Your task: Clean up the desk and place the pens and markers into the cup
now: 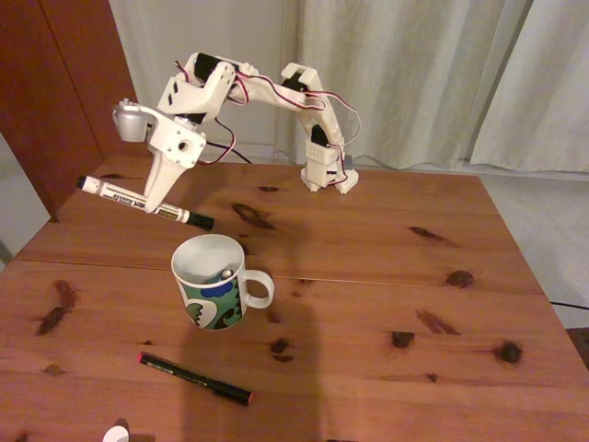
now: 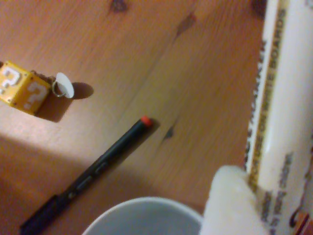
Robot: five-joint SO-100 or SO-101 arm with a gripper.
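My gripper (image 1: 155, 204) hangs above the desk (image 1: 386, 276), shut on a white-bodied marker (image 1: 138, 200) with black caps, held nearly level and tilted down to the right. The marker's right end is just above and behind the rim of the patterned white cup (image 1: 210, 281). A small rounded end (image 1: 225, 273) of something shows inside the cup. A long black pen (image 1: 195, 378) with red tips lies on the desk in front of the cup. In the wrist view the marker (image 2: 283, 98) fills the right side beside a white fingertip (image 2: 227, 205), over the cup rim (image 2: 146, 208) and black pen (image 2: 93, 174).
A yellow question-mark cube keychain (image 2: 22, 89) with a white round tag (image 2: 64, 84) lies on the desk in front of the black pen. The arm's base (image 1: 327, 170) stands at the desk's far edge before pale curtains. The desk's right half is bare wood.
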